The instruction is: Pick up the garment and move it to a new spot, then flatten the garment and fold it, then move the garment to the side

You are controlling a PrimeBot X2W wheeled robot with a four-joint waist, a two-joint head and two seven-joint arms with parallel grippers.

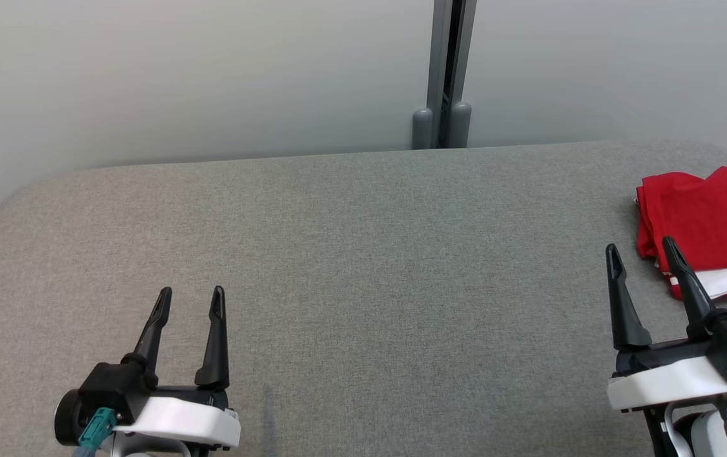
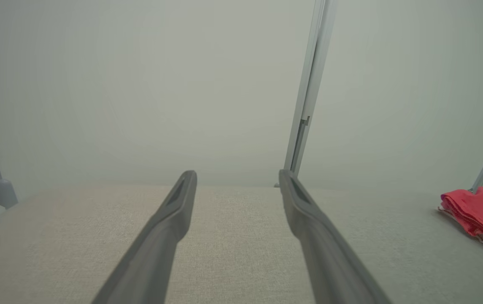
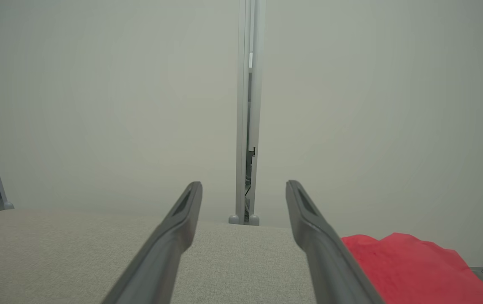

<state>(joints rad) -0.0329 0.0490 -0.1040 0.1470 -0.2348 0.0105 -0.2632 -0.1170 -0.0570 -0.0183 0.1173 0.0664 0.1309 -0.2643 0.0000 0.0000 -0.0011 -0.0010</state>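
1. One garment, red with a white band at its near edge.
2. Two end effectors: left end effector and right end effector, both with jaws spread and nothing between them.
3. Four long dark fingers in all, two to each end effector.
4. One desk, covered in grey cloth.
5. One grey upright post behind the middle of the desk.
6. Two rounded grey caps at the foot of that post.
7. Two pale wall panels, one on either side of the post.

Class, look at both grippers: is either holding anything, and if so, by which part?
Nothing is held. The left gripper and right gripper are both open and empty; the garment lies on the table.
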